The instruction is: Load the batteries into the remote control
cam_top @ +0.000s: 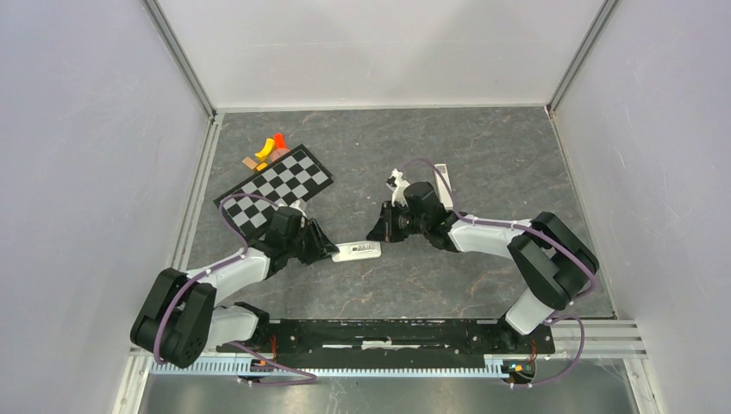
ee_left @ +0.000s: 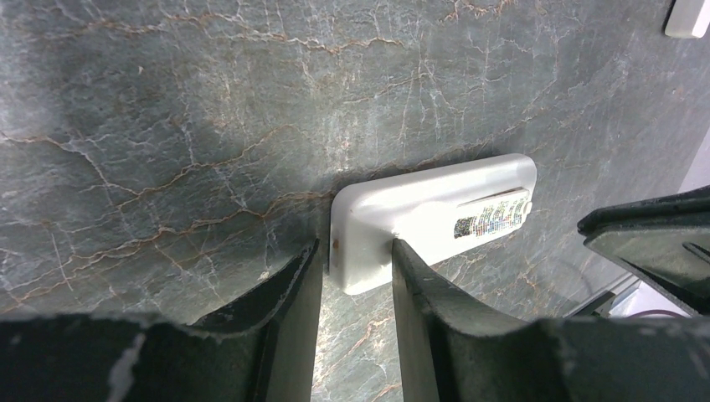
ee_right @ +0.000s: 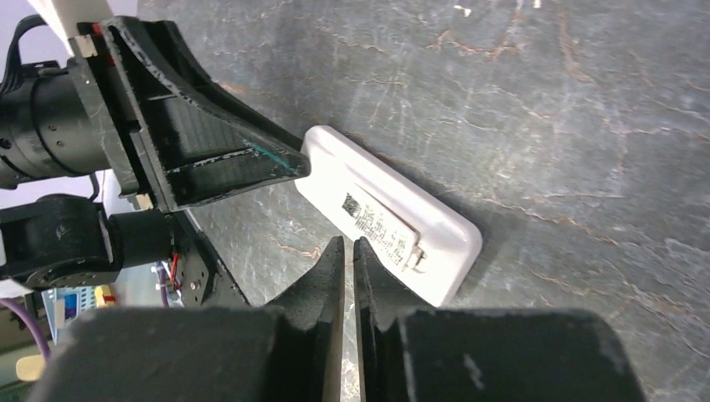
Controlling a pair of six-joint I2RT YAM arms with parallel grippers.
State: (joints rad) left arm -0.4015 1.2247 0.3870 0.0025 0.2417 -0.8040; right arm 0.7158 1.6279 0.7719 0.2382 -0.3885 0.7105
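The white remote control lies back up on the dark table, a printed label and a small latch on its back. My left gripper is part open around the remote's left end, one finger at the end edge and the other on its back. Just off the opposite end, beside the latch, my right gripper has its fingers nearly together and nothing between them. In the top view the right gripper sits just right of the remote. The batteries are out of view.
A black-and-white checkerboard lies at the back left, with small orange and red pieces beyond it. A narrow white strip with a grey panel lies behind the right arm, its corner showing in the left wrist view. Grey walls enclose the table.
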